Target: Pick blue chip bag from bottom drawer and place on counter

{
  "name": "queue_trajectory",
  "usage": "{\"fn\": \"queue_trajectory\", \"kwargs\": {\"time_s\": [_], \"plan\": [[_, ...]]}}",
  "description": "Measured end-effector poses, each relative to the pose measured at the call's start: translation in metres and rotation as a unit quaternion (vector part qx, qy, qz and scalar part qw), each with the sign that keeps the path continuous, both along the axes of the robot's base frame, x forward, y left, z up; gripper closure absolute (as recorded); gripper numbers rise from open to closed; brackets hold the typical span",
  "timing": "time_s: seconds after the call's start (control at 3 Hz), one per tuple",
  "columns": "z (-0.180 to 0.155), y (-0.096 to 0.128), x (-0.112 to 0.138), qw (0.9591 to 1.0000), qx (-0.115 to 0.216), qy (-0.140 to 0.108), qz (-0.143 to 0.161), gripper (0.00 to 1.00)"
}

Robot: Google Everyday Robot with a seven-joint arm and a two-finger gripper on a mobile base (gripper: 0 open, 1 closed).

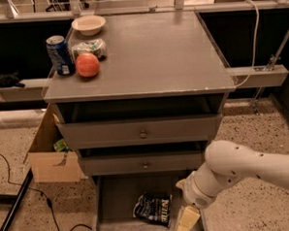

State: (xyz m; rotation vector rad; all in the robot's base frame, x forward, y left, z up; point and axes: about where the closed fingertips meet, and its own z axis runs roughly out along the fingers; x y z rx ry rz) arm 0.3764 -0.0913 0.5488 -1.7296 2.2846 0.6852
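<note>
Claw (186, 221): low in the right front corner of the open bottom drawer (119, 196), at the end of a white arm (244, 168).
Claw state: open.
Bag (153, 209): flat on the drawer floor, just left of the claw.
Counter (156, 53): high above the claw; a can (60, 55), apple (87, 65), packet (90, 46) and bowl (89, 24) are up left.

Pincer (185, 220) low in bottom drawer (117, 196), seemingly just beside blue chip bag (153, 209).
</note>
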Motion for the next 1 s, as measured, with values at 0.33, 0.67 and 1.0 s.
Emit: {"fn": "queue_trajectory", "kwargs": {"time_s": [0.33,0.67,1.0], "plan": [[-0.0175,0.0107,-0.0021,0.9995,0.029,0.016,-0.001,0.00],[-0.0269,0.0140,-0.0001,0.9972,0.066,0.026,-0.026,0.00],[-0.0228,0.0092,0.0002,0.9934,0.078,0.007,-0.084,0.00]]}}
